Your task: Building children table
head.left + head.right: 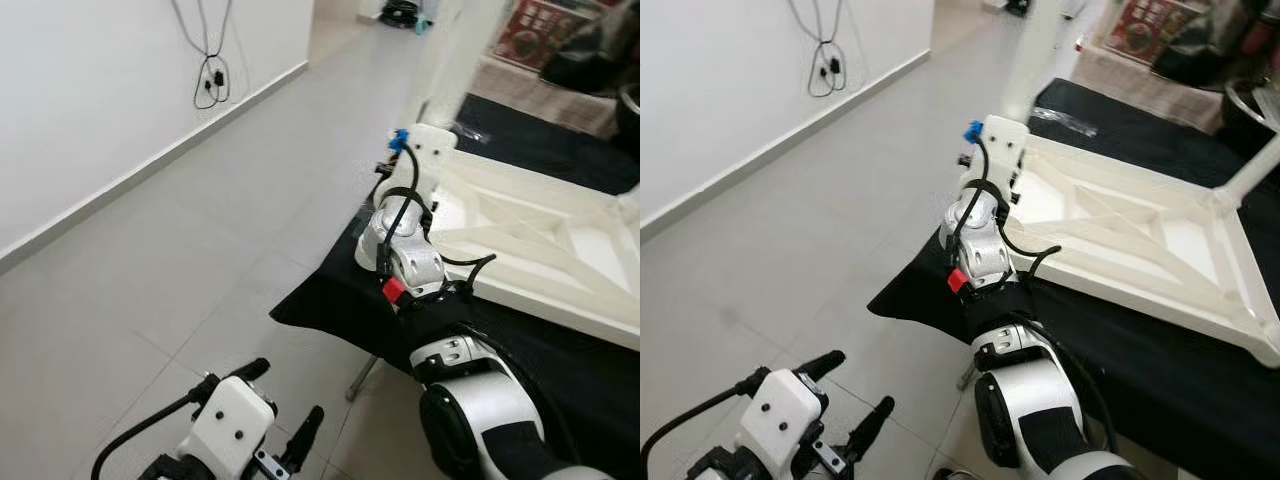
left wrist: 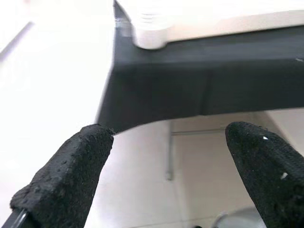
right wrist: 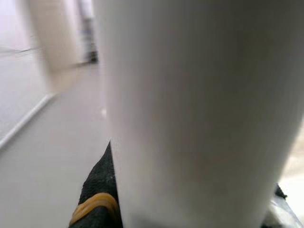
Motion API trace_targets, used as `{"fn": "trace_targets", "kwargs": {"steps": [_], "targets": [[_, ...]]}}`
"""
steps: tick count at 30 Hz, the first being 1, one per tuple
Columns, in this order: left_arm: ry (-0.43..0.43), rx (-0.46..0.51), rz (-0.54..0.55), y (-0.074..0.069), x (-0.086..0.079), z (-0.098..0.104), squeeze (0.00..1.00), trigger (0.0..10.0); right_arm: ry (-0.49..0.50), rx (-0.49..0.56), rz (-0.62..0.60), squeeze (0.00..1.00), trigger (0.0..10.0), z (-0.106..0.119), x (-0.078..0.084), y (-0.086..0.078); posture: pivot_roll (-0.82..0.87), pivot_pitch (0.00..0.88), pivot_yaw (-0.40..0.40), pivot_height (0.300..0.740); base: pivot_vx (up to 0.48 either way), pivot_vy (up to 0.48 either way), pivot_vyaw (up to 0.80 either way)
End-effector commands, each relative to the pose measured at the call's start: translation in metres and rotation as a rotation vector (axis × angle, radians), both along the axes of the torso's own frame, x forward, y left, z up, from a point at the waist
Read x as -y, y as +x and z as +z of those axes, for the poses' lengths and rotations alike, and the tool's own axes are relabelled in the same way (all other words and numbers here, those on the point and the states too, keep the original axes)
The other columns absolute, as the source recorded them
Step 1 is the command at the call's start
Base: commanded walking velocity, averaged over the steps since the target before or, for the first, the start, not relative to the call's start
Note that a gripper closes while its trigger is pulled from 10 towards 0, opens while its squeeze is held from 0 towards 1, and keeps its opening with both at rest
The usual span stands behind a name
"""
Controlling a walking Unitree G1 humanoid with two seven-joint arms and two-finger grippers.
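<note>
left pincer [image 1: 283, 412] pebbled black pads apart | right pincer [image 3: 102, 199] seemingly clasping smooth white table leg [image 3: 199, 114]

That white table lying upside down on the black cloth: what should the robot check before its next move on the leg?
1. Tabletop lying flat, underside up, on the black cloth: ok.
2. White leg standing upright at the near corner: ok.
3. Right gripper around the leg: ok by the right wrist view, where the leg sits tight against a finger.
4. Leg fully seated in its socket: cannot tell.
5. Left gripper open, about level with the tabletop, clear of the table: ok.
6. Far corner leg fitted: ok.
</note>
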State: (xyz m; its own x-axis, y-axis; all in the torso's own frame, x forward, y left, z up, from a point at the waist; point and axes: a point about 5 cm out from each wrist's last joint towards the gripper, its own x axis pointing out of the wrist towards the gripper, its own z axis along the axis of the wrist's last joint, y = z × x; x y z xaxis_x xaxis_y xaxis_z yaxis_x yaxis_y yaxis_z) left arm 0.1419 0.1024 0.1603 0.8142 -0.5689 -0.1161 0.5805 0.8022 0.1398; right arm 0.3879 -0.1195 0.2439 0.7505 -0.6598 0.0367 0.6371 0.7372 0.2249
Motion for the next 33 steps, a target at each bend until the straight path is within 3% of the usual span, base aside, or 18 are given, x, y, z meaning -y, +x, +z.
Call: {"fn": "trace_targets", "kwargs": {"steps": [1, 9, 12, 16, 29, 30, 33], "targets": [[-0.003, -0.014, 0.01, 0.002, 0.001, -0.002, 0.0, 10.0, 0.109, -0.155, -0.183, 0.0, 10.0, -0.039, 0.019, -0.005, 0.21, 0.216, -0.127, 0.74, 0.0, 0.0, 0.0], [-0.012, -0.001, -0.045, 0.002, 0.009, 0.0, 0.0, 10.0, 0.22, -0.173, -0.295, 0.0, 10.0, -0.041, 0.02, -0.008, 0.22, 0.221, -0.118, 0.74, 0.0, 0.0, 0.0], [-0.011, -0.001, -0.049, 0.002, 0.01, 0.0, 0.0, 10.0, 0.218, -0.182, -0.298, 0.0, 10.0, -0.04, 0.017, -0.008, 0.22, 0.225, -0.116, 0.74, 0.0, 0.0, 0.0], [-0.013, -0.006, -0.073, 0.002, 0.011, 0.0, 0.0, 10.0, 0.156, -0.181, -0.244, 0.0, 10.0, -0.03, 0.0, -0.005, 0.21, 0.237, -0.12, 0.74, 0.0, 0.0, 0.0], [-0.03, 0.049, -0.093, 0.003, 0.017, 0.007, 0.0, 10.0, 0.144, -0.142, -0.226, 0.0, 10.0, -0.025, -0.001, -0.001, 0.2, 0.234, -0.124, 0.74, 0.0, 0.0, 0.0], [-0.027, 0.046, -0.091, 0.003, 0.016, 0.007, 0.0, 10.0, 0.155, -0.144, -0.208, 1.0, 10.0, -0.026, -0.003, -0.001, 0.2, 0.232, -0.126, 0.74, 0.0, 0.0, 0.0], [-0.025, 0.044, -0.09, 0.003, 0.016, 0.006, 0.0, 10.0, 0.164, -0.148, -0.196, 1.0, 10.0, -0.027, -0.004, -0.001, 0.2, 0.232, -0.126, 0.74, 0.0, 0.0, 0.0]]}}
